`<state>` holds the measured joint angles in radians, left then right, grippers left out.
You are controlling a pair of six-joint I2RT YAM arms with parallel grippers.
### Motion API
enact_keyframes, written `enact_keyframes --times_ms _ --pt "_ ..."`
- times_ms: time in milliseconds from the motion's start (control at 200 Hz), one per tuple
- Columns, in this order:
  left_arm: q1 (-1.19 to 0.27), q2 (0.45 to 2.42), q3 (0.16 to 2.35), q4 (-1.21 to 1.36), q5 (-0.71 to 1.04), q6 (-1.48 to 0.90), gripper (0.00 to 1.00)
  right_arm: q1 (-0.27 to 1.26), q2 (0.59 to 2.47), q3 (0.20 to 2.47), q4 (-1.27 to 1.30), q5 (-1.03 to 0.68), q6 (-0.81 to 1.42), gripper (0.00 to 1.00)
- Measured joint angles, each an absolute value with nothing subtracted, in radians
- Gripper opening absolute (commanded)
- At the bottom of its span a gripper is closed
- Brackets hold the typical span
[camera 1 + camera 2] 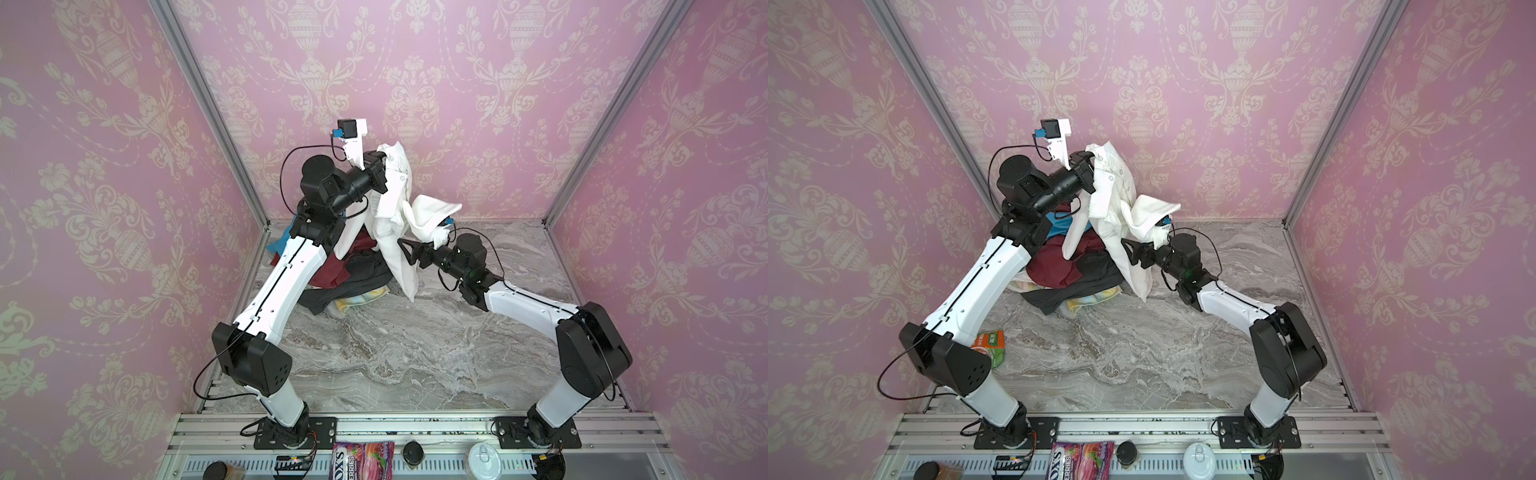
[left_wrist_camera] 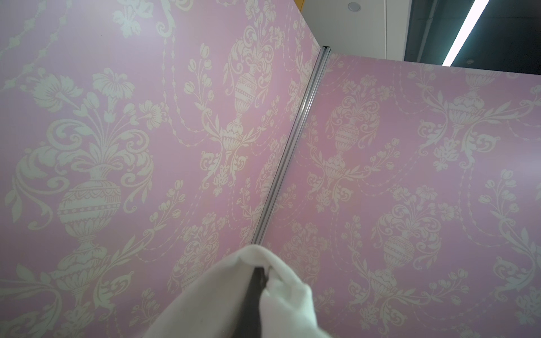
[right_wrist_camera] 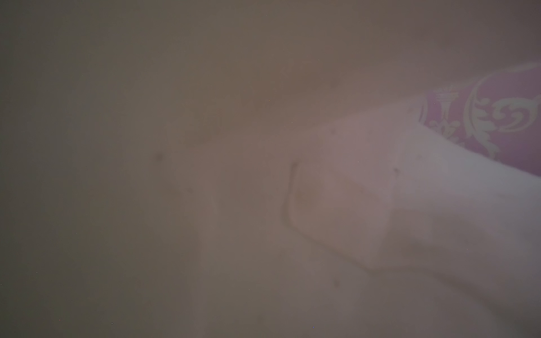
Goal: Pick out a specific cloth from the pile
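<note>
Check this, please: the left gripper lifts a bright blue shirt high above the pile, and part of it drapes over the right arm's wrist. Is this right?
Not fully. The shirt in the left gripper is white, not bright blue; both top views show it. The blue garment lies in the pile. The rest is right.

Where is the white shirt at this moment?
In both top views the white shirt hangs at back centre from the left end effector, above the pile, its tail touching the table.
</note>
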<state>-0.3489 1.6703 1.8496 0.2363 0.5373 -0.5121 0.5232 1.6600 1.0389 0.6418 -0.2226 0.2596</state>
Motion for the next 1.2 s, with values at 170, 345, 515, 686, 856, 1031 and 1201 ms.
enact_keyframes --times_ms 170,345,515,686,856,1031,1201 --pt "-0.349 1.671 1.905 0.237 0.525 -0.529 0.0 0.523 1.641 0.928 0.713 -0.221 0.208 1.0" --pt "-0.349 1.674 1.926 0.237 0.521 -0.569 0.0 0.524 1.635 0.888 0.86 -0.221 0.19 1.0" --pt "-0.357 1.692 1.926 0.237 0.522 -0.601 0.0 0.542 1.732 0.936 1.041 -0.225 0.178 1.0" --pt "-0.399 1.708 1.927 0.221 0.528 -0.611 0.0 0.582 1.904 1.084 1.118 -0.199 0.139 1.0" --pt "-0.444 1.7 1.903 0.219 0.544 -0.629 0.0 0.607 2.053 1.28 1.163 -0.099 0.105 1.0" --pt "-0.463 1.641 1.771 0.239 0.545 -0.665 0.0 0.62 2.175 1.495 1.169 0.017 0.085 0.9" --pt "-0.463 1.584 1.669 0.242 0.545 -0.683 0.0 0.623 2.253 1.655 1.14 0.05 0.109 0.0"
